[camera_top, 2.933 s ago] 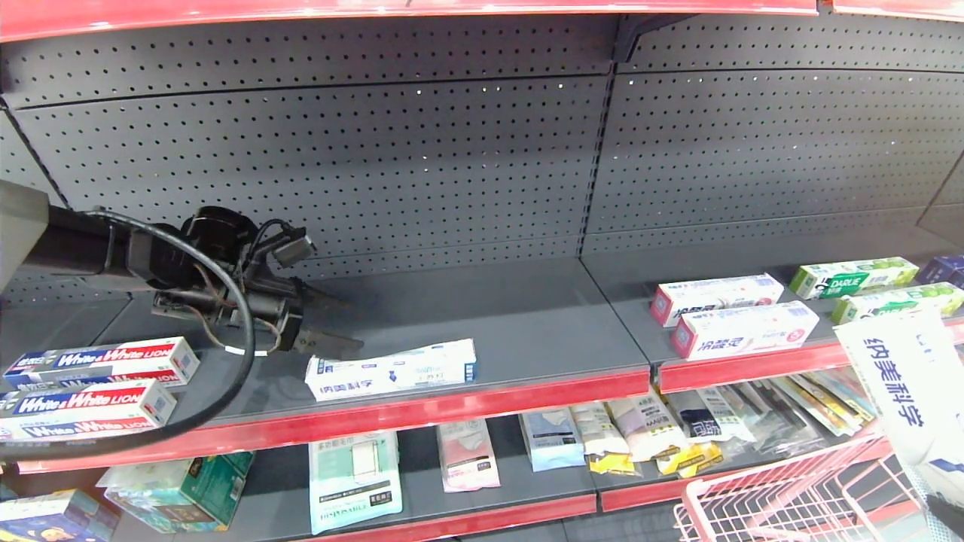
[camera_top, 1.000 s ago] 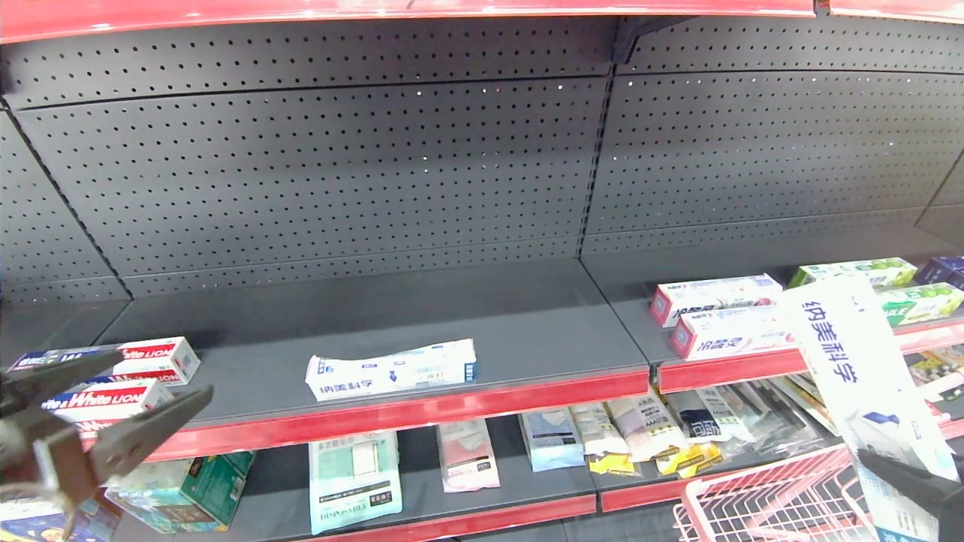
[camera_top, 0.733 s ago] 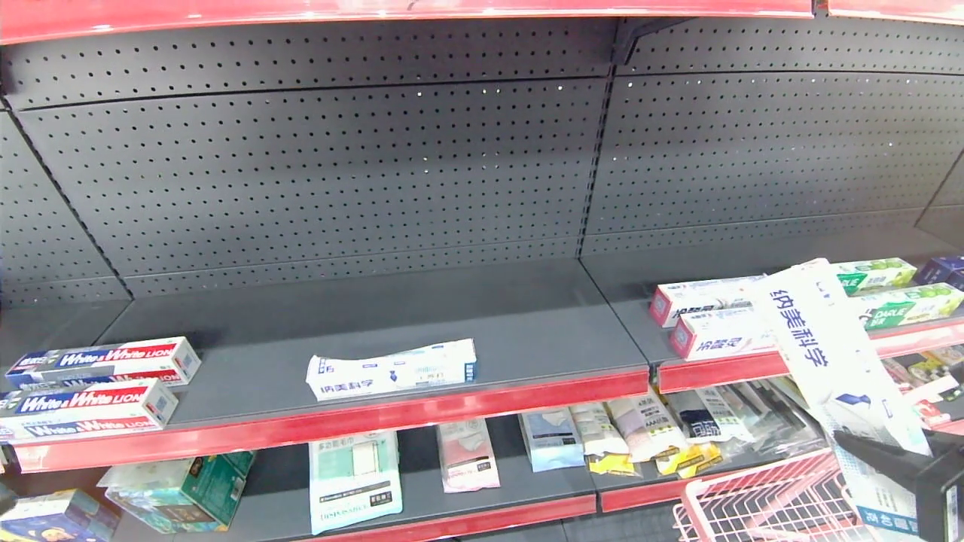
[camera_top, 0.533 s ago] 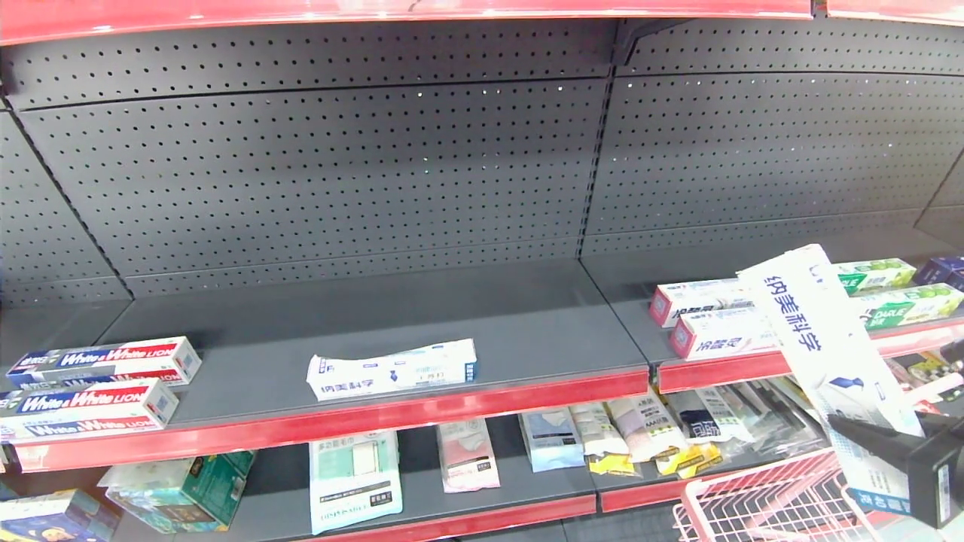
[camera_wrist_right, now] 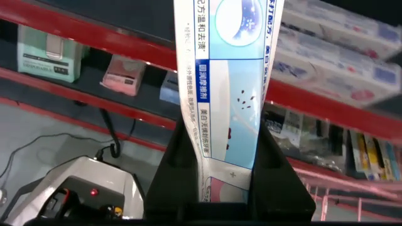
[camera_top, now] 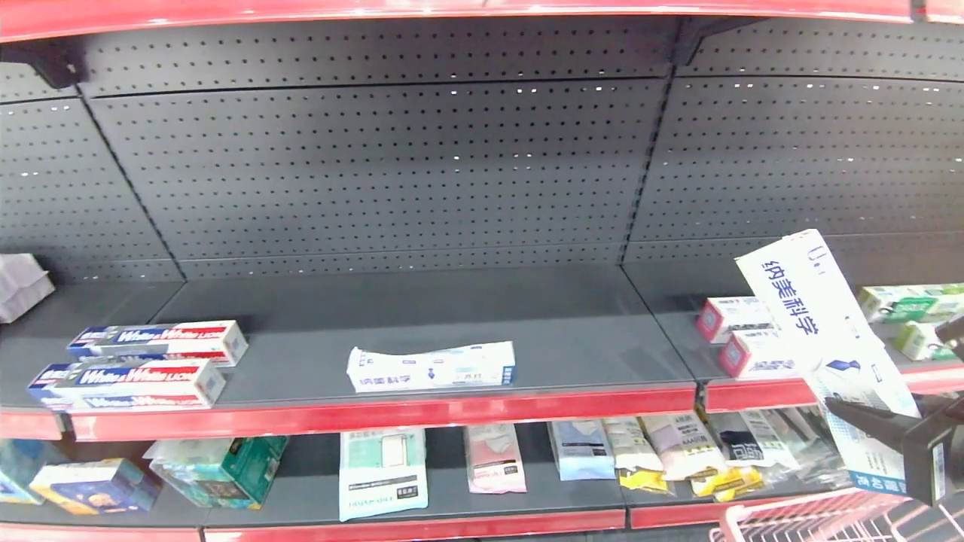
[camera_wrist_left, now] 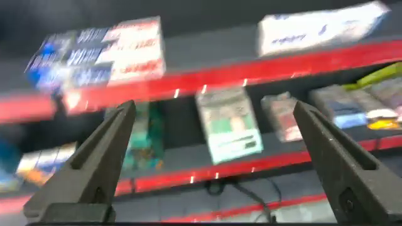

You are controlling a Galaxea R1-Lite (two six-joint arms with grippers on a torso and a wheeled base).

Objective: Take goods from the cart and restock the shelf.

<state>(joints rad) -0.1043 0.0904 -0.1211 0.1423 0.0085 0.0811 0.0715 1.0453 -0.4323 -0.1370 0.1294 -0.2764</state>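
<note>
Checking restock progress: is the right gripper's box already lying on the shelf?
No, the white box is tilted in the air, clamped in the right gripper.

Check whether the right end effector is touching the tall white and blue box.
Touching. The right wrist view shows the white and blue box clamped between both fingers of the right end effector, with no gap on either side.
</note>
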